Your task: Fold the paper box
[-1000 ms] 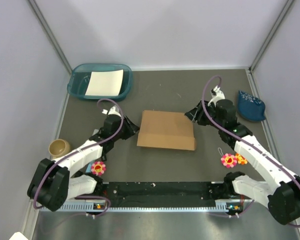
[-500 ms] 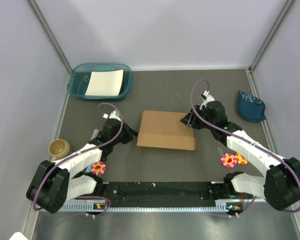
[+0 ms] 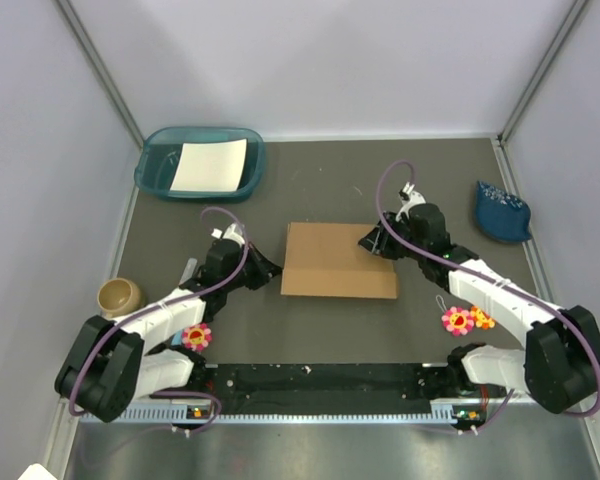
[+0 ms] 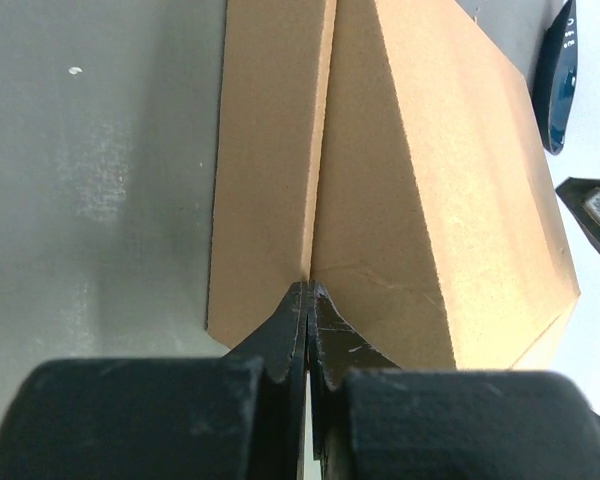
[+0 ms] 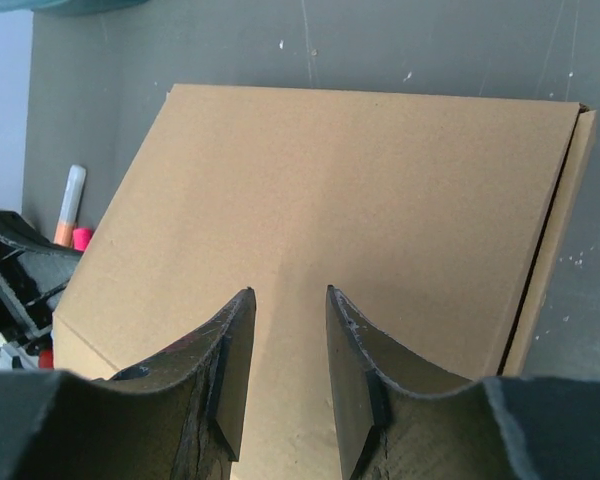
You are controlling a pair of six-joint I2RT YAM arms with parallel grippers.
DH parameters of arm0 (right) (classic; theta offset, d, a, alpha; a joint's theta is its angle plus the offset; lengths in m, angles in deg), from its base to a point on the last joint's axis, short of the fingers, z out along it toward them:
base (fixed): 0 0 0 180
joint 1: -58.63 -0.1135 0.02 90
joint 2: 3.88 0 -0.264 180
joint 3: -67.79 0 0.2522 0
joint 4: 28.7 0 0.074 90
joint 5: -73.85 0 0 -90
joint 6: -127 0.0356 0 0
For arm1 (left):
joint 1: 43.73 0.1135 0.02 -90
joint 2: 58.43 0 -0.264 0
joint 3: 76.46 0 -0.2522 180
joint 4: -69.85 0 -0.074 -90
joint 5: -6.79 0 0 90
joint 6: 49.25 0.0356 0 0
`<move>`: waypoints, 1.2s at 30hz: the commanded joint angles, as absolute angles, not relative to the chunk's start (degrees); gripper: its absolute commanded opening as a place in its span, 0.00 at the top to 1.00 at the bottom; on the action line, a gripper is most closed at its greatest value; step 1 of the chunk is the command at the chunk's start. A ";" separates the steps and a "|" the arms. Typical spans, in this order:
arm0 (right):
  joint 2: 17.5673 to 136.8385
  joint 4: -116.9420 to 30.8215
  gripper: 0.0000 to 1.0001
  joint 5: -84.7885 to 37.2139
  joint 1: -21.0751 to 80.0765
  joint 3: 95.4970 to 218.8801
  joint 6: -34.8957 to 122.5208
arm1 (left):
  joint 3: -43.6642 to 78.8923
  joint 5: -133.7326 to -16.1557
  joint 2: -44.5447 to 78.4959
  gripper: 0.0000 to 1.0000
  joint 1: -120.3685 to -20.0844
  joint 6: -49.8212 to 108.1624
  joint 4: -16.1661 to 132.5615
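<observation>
The paper box (image 3: 338, 260) is an upright, not fully closed brown cardboard box in the middle of the table. My left gripper (image 3: 270, 271) is at its left edge. In the left wrist view my left gripper (image 4: 310, 290) is shut, its tips pressed against the seam between the two cardboard layers of the box (image 4: 430, 180). My right gripper (image 3: 372, 242) is over the box's far right corner. In the right wrist view my right gripper (image 5: 290, 292) is open and empty, just above the box's top panel (image 5: 360, 190).
A teal tray (image 3: 155, 165) with a white paper sheet (image 3: 210, 165) stands at the back left. A tan bowl (image 3: 118, 296) is at the left edge and a blue object (image 3: 502, 210) at the right. Flower toys (image 3: 196, 335) (image 3: 458, 320) lie near the arm bases.
The box has shifted right and now lies square and flatter. My right gripper moved left over its far right corner. My left gripper followed the box's left edge to the right.
</observation>
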State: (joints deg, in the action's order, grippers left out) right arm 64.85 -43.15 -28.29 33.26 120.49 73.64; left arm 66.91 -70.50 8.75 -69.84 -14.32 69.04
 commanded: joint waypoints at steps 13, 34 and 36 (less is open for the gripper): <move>68.81 -36.66 0.68 -28.98 32.26 116.10 74.09 | 70.18 -64.84 7.14 1.00 -69.74 -15.23 75.16; 69.60 -36.49 0.68 -29.15 32.26 116.01 74.35 | 71.24 -58.24 8.99 1.00 -69.74 -17.00 82.21; 69.69 -36.66 0.68 -28.98 32.26 115.92 74.09 | 71.68 -61.22 7.67 1.00 -69.74 -16.38 80.27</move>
State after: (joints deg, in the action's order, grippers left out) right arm 68.70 -36.77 -28.38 33.13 116.80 74.34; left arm 72.24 -59.65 8.94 -69.68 -17.82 80.34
